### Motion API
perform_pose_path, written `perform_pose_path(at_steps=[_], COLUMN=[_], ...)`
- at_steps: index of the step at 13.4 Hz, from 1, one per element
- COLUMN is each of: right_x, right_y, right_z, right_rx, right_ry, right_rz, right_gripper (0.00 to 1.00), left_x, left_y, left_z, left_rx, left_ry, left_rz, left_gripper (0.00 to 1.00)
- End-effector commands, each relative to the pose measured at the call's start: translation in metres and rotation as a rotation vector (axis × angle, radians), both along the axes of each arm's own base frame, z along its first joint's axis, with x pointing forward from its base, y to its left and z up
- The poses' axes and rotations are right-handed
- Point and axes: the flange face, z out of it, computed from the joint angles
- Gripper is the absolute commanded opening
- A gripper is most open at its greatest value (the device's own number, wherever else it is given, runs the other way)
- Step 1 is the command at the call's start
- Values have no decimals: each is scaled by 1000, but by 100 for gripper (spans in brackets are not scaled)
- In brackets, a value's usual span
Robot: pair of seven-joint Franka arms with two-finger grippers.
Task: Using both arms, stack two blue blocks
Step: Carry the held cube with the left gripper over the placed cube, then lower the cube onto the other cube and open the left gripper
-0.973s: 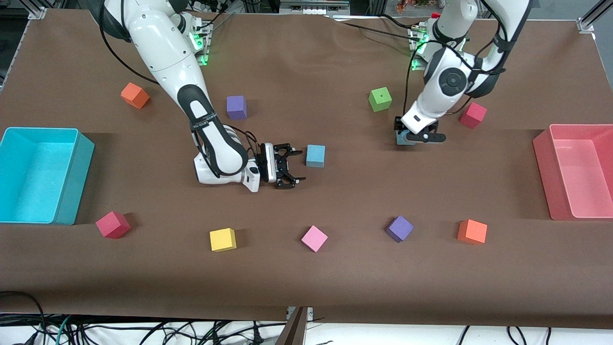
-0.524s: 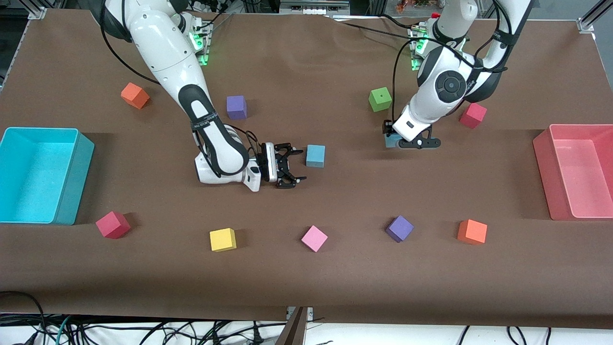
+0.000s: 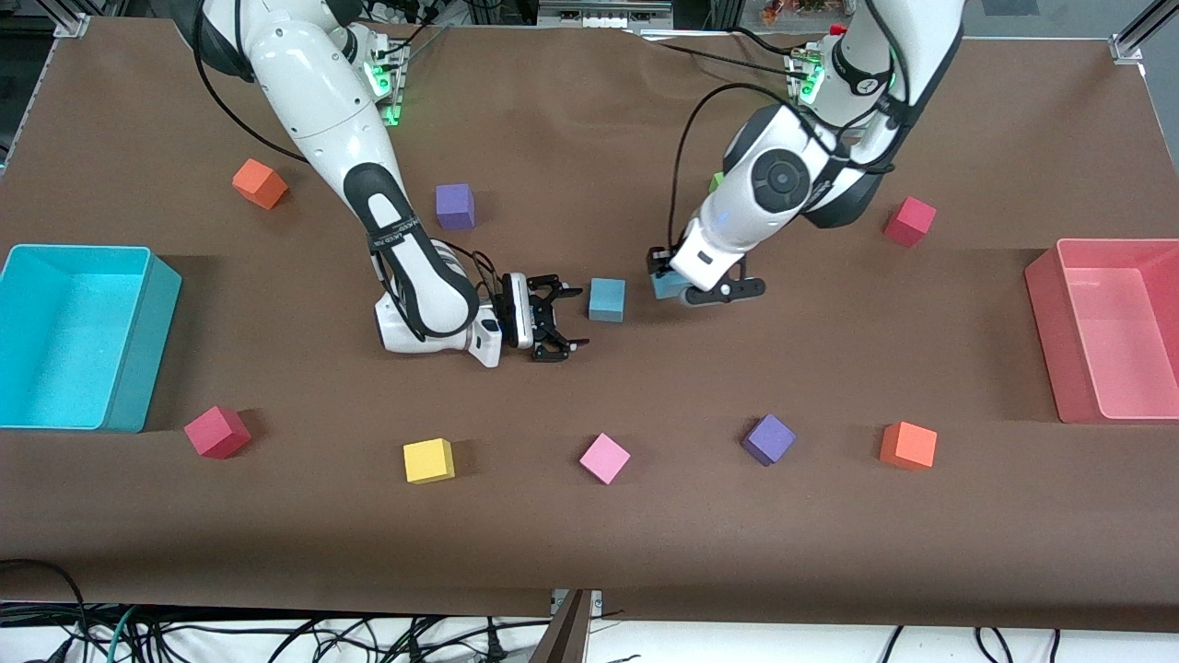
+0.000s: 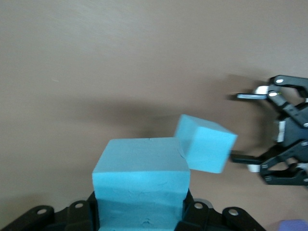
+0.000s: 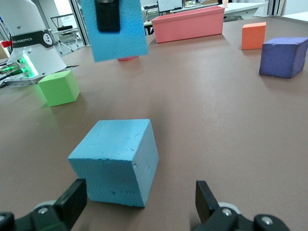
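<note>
Front view: two white glossy jointed arms are reaching over a brown cloth-covered tabletop. Two sky-blue matte foam cubes are showing. One, the resting blue block, is sitting on the tabletop near the middle. The other, the held blue block, is hanging in the air just beside it, toward the left arm's end, pinched between the fingers of the left gripper. In the left wrist view the held blue block is filling the space between those fingers, with the resting blue block below and close by, apart from it.

The right gripper is lying low over the tabletop, its fingers spread wide and holding nothing. In the right wrist view the resting blue block is sitting just ahead of the spread fingers, untouched and not between them, while the held blue block is hovering above.

Other same-sized foam cubes are scattered around: two purple cubes, two orange cubes, two red cubes, one yellow cube, one pink cube and one green cube. A turquoise bin is standing at the right arm's end and a pink bin at the left arm's end.
</note>
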Motion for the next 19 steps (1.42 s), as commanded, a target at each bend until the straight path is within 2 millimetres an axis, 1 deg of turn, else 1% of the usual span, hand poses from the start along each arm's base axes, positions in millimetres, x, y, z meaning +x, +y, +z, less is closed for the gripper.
perform_pose_path(at_steps=[1, 2, 4, 5, 6, 8, 11, 16, 17, 19], right_x=[-4, -4, -5, -5, -5, -5, -4, -5, -5, -5], right_y=[0, 1, 1, 1, 0, 0, -1, -5, -5, -5], right_z=[-4, -4, -5, -5, -5, -5, -4, -5, -5, -5], right_rx=[17, 19, 18, 18, 17, 17, 20, 35, 35, 35], right_ry=[-10, -10, -8, -8, -9, -9, -7, -22, -22, -23], right_rz=[-5, -4, -4, -4, -5, -5, -5, 9, 9, 10], right_gripper=[100, 100, 100, 100, 100, 100, 100, 100, 100, 100], left_x=[14, 16, 8, 8, 11, 8, 10, 9, 12, 12], left_y=[-30, -38, -63, -68, -69, -73, -74, -76, -78, -78], left_z=[-8, -15, -25, -26, -26, -28, -27, -38, -36, -37], left_rx=[-24, -32, -33, -31, -28, -23, -25, 14, 4, 3], left_ry=[40, 49, 66, 65, 54, 58, 52, 25, 15, 16], left_rz=[54, 55, 66, 70, 65, 67, 67, 45, 60, 64], left_gripper=[32, 34, 34, 34, 34, 34, 34, 36, 36, 36])
